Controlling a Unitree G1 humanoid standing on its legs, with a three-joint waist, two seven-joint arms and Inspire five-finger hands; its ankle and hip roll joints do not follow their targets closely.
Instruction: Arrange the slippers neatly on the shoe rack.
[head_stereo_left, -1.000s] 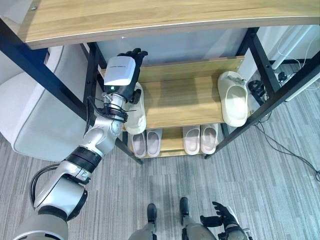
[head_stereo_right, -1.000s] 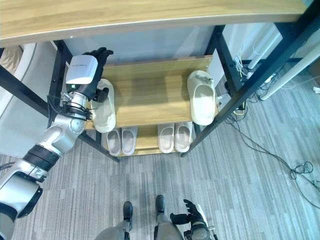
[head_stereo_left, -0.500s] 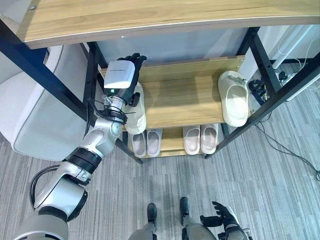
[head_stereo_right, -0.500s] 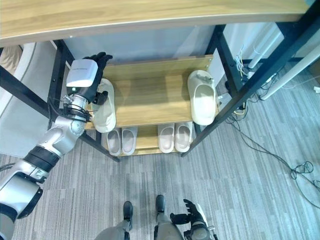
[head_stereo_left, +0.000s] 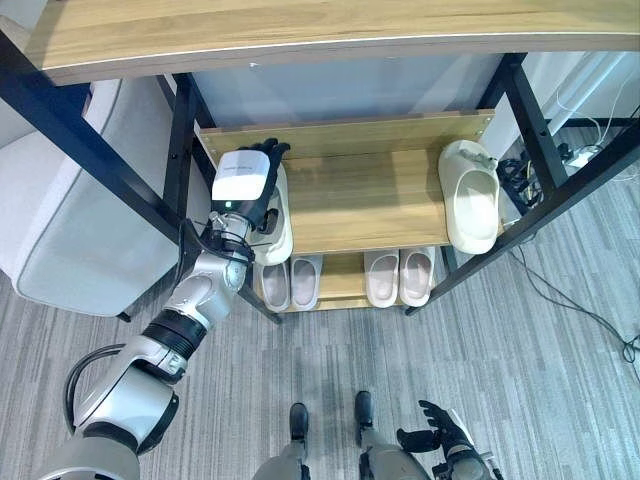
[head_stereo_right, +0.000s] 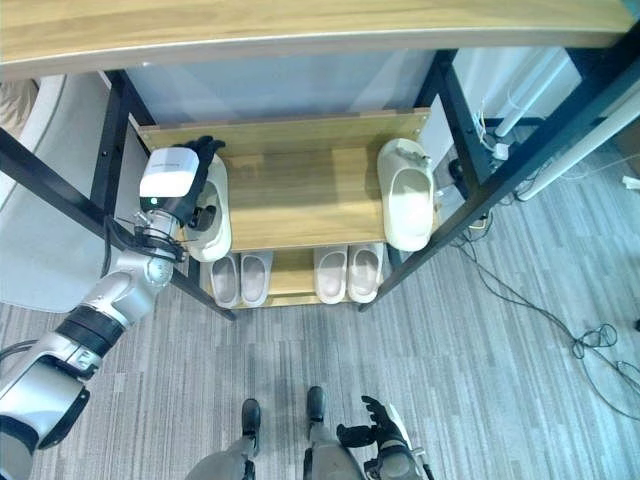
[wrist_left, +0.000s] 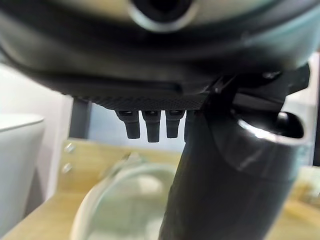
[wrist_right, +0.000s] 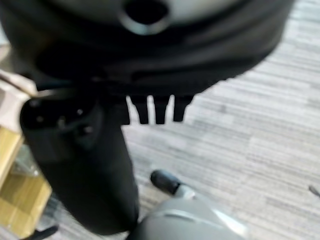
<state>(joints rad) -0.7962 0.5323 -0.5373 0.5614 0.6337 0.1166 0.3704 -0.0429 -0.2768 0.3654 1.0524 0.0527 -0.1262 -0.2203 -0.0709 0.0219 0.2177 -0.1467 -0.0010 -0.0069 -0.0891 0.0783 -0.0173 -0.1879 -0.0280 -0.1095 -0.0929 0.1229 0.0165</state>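
Cream rubber sits right under my left hand — a slipper at the left end of the rack's middle shelf, its open mouth showing just below my wrist. My fingers reach out nearly straight past its far end toward the shelf's back edge, held loosely and gripping nothing; in the wrist view their tips hang above the pale slipper, and I cannot tell whether they touch it. Below my hand, on the bottom shelf, one pair of pale slippers lies side by side, and just to its right a second pair does the same. Well away from my left hand, at the right end of the middle shelf, the other cream slipper lies with part of it out past the front edge. My right hand hangs low over the grey striped floor, far from the rack — its fingers spread and relaxed, holding nothing.
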